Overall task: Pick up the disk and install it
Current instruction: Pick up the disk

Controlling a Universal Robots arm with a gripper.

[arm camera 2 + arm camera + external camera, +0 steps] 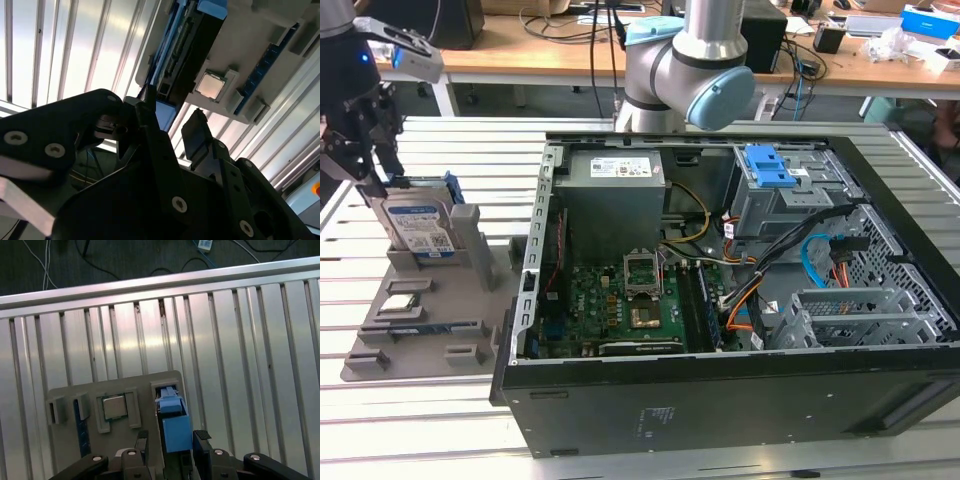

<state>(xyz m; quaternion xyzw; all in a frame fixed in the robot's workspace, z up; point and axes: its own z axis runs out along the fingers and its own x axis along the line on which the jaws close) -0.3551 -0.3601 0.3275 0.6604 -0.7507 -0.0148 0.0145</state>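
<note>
The disk point(420, 228) stands on edge in a grey holder tray point(440, 310) at the exterior view's left, its white-and-blue label facing out and its blue frame around it. My black gripper point(375, 165) hangs at the disk's upper far corner. In the first wrist view the gripper point(172, 436) is open, one finger on either side of the disk's blue frame point(175, 422), with a small gap at one side. The second wrist view has the gripper point(170, 114) straddling the same end of the disk point(192, 45).
An open computer case point(720, 400) lies at the middle, motherboard up, with a grey drive bay and its blue latch point(767, 165) at the back right. The arm's base point(685, 70) stands behind it. A processor chip point(114, 407) sits in the tray on the slatted metal table point(420, 420).
</note>
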